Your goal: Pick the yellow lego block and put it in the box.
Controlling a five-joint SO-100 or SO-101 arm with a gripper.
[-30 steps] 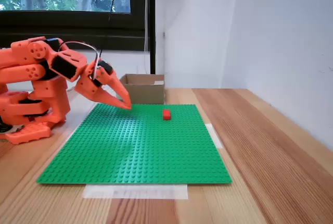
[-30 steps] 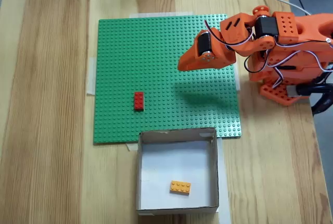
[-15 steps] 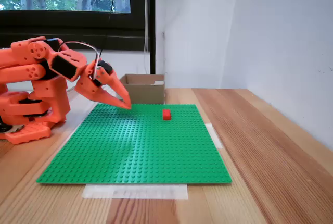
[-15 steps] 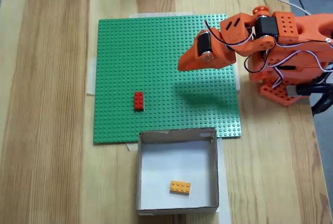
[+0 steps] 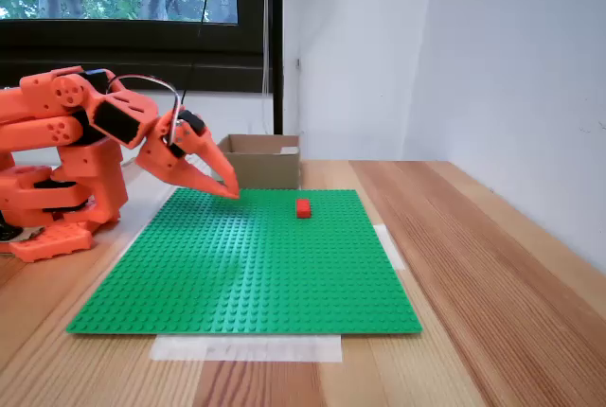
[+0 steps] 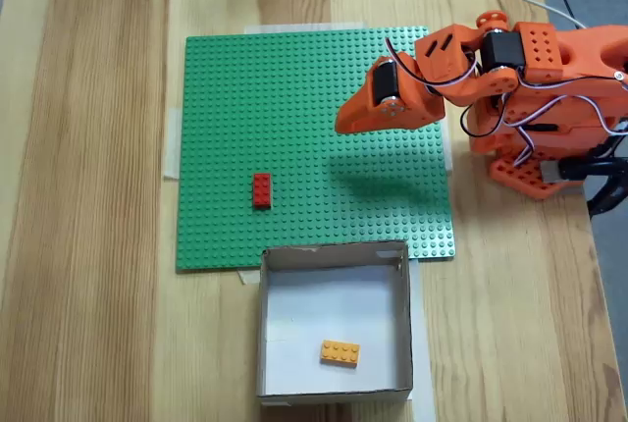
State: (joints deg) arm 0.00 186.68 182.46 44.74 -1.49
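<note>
The yellow lego block (image 6: pixel 340 352) lies flat on the pale floor inside the box (image 6: pixel 265 324), seen from above in a fixed view. From the side, the brown box (image 5: pixel 260 163) stands behind the green baseplate (image 5: pixel 246 265). My orange gripper (image 5: pixel 231 191) hovers low over the baseplate's back left part, fingers together and empty. From above the gripper (image 6: pixel 340 126) sits over the right part of the baseplate (image 6: pixel 294 98), well apart from the box.
A small red brick (image 6: pixel 261 190) sits on the baseplate, left of the gripper; from the side the red brick (image 5: pixel 303 207) is near the far edge. The arm's base (image 6: pixel 549 98) stands on the wooden table at right. White wall at right.
</note>
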